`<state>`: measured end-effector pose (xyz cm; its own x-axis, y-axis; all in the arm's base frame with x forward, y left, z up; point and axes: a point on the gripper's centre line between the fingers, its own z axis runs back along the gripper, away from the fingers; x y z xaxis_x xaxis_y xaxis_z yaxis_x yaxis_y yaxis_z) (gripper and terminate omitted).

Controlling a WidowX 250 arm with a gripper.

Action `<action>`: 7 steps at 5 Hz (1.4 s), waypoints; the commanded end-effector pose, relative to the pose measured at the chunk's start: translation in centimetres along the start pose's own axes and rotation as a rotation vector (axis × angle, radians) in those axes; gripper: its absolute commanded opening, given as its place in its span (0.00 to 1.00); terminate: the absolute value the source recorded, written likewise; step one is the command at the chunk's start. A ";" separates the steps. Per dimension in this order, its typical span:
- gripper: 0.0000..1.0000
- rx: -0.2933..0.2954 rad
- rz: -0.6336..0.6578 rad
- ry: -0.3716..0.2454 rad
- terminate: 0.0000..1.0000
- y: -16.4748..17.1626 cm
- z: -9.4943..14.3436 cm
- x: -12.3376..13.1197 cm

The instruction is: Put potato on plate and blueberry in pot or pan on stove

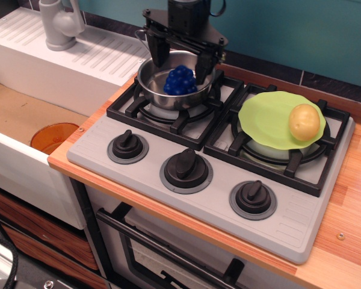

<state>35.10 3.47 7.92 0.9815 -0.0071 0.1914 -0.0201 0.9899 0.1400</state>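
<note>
Wooden table (349, 198) carries your grey stove (216, 198). Blueberry (180, 80) sits inside the steel pot (153, 90) on the left burner, touching nothing above it. End effector (179, 59) hangs right over the pot, fingers spread wide either side of the berry, released. Potato (304, 122) rests on the green plate (265, 120) over the right burner, toward its right edge. Further left you've got a white sink (24, 138) with an orange dish (53, 137) in it, faucet (59, 23) at the back.

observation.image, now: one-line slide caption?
Open claw above blueberry in pot; potato on plate.
</note>
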 end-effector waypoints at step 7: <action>1.00 -0.014 0.057 0.013 1.00 -6.6 5.9 -1.8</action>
